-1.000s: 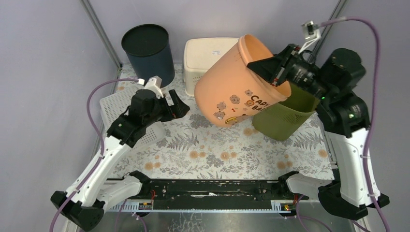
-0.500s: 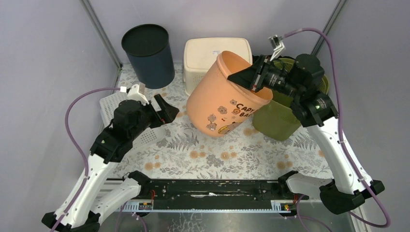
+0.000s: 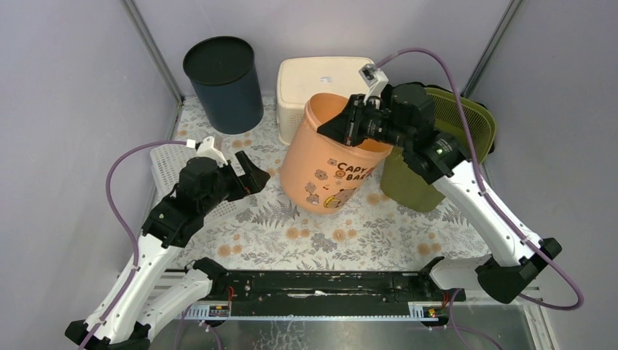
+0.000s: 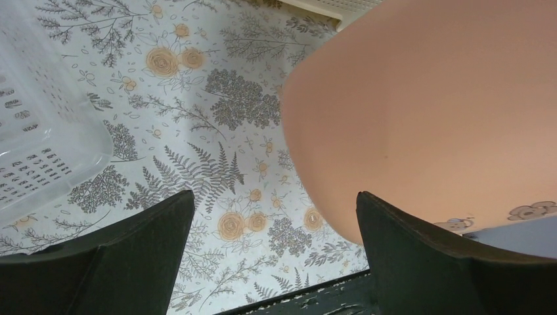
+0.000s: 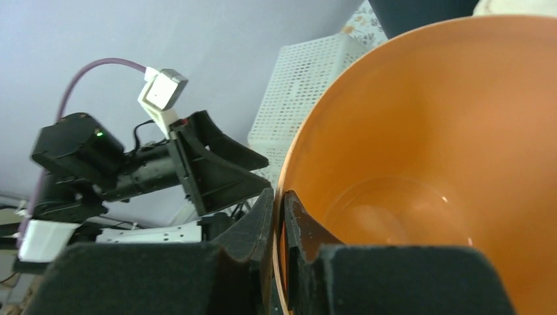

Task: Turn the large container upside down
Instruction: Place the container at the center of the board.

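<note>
Orange plastic dominates the scene. Biggest first: the floral-print table cover [image 3: 313, 233] is under everything. Held above it, centre-back, is the large orange round plastic bucket with cartoon print [image 3: 328, 171], the task's container. Its mouth is up and it's slightly tilted, already flipped and being lowered. Its base isn't on the cover yet.

To the right of it is an olive-green slatted plastic basket [image 3: 466, 120], mouth up. It's touching the bucket or just beside it, can't tell which. Back centre is a cream rectangular plastic bin [image 3: 310, 76], closed face up. Back left is a dark navy round bin [image 3: 222, 80], also closed face up. At the left edge is a white perforated plastic tray [image 3: 164, 157], lying flat.

Right gripper [image 5: 279, 210]: nearly closed, pinching the bucket's rim, one finger inside the wall and one outside. My read: the rim is the only thin part these jaws can span, so it serves as the handle for tipping.

Left gripper [image 4: 272, 203]: spread wide with nothing in it, hanging low beside the bucket's lower wall without touching. Probably staged to brace or push the base as the bucket comes down, but that's a guess.

Count: five containers (one orange, one green, one cream, one navy, one white) and two grippers. Only the orange bucket is gripped.
</note>
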`<move>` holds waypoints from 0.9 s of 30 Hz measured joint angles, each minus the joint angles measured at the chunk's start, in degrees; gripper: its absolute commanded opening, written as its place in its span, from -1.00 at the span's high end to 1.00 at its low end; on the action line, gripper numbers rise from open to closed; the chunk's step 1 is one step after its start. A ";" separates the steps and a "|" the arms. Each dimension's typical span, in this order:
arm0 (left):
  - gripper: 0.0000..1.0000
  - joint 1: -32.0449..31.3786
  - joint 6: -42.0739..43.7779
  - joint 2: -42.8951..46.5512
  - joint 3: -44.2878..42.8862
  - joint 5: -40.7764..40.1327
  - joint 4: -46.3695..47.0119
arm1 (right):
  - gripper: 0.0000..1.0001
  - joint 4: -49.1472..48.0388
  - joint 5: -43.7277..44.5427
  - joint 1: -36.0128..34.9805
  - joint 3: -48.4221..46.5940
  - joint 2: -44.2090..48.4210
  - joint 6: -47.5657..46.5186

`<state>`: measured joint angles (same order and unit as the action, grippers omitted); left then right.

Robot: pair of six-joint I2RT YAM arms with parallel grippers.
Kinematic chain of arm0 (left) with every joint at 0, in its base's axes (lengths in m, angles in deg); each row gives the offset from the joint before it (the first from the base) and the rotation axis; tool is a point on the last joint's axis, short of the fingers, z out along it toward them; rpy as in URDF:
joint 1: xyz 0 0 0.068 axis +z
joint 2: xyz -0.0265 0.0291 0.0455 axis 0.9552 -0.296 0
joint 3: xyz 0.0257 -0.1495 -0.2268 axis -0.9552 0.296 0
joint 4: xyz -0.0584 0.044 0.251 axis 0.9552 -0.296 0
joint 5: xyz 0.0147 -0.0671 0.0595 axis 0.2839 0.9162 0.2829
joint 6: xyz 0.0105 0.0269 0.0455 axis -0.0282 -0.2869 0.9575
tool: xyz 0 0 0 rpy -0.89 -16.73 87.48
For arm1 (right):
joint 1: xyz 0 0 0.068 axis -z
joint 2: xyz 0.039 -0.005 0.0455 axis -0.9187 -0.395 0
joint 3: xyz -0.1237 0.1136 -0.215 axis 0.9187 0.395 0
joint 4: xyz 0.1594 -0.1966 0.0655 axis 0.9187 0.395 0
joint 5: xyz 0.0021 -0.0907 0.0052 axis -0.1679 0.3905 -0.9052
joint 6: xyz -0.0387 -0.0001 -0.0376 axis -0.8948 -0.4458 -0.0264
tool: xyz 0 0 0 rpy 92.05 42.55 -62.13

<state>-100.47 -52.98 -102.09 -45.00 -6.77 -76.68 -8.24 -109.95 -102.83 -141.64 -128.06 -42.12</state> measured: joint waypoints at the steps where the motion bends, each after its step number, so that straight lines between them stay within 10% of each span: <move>1: -1.00 0.00 -0.07 0.04 0.42 0.02 0.00 | 1.00 0.02 0.79 -0.50 0.04 -0.55 -0.66; 27: -1.00 -0.04 -0.72 -0.37 7.19 1.25 1.86 | 1.00 1.55 29.94 -16.59 4.17 -11.98 -15.96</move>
<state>-100.51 -53.70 -102.46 -37.81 -5.52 -74.82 -6.69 -80.01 -119.42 -137.46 -140.04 -58.08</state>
